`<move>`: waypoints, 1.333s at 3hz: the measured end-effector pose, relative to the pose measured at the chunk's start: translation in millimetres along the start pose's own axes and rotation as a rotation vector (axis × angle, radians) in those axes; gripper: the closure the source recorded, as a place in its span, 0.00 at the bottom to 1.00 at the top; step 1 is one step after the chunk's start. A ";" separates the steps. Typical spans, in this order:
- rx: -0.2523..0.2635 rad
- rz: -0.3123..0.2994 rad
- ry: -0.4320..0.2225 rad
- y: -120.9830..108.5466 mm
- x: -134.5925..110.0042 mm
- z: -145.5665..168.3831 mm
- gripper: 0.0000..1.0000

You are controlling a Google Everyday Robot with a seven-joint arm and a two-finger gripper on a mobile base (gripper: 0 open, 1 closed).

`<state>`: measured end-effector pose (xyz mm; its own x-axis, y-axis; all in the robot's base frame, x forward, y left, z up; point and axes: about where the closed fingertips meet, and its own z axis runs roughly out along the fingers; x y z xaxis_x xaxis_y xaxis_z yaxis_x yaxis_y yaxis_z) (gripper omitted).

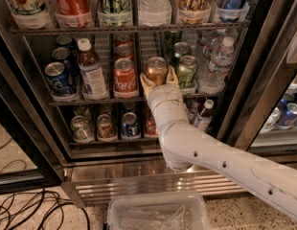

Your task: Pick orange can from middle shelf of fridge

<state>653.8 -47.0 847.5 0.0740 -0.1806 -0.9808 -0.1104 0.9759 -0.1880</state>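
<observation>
Orange can (pixel 156 69) on middle shelf (pixel 91 101), between red can (pixel 125 76) and green can (pixel 186 71). Gripper (pixel 159 79) at its base, fingers (pixel 146 84) spread, flanking, not clamped. Risk: off-centre closing tips can into neighbours.

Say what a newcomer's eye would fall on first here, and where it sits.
The big white arm across the lower right draws the eye first, its hand open at the orange can on the fridge's middle shelf, fingers either side of it. Next comes the red can beside it.
</observation>
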 end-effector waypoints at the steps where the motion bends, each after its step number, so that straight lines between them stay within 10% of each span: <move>1: -0.018 0.008 -0.029 7.4 -9.3 10.7 0.47; 4: -0.021 0.058 -0.076 4.8 -22.4 7.7 1.00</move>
<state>659.2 -37.3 868.9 0.1418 -0.1130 -0.9834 -0.1374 0.9816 -0.1326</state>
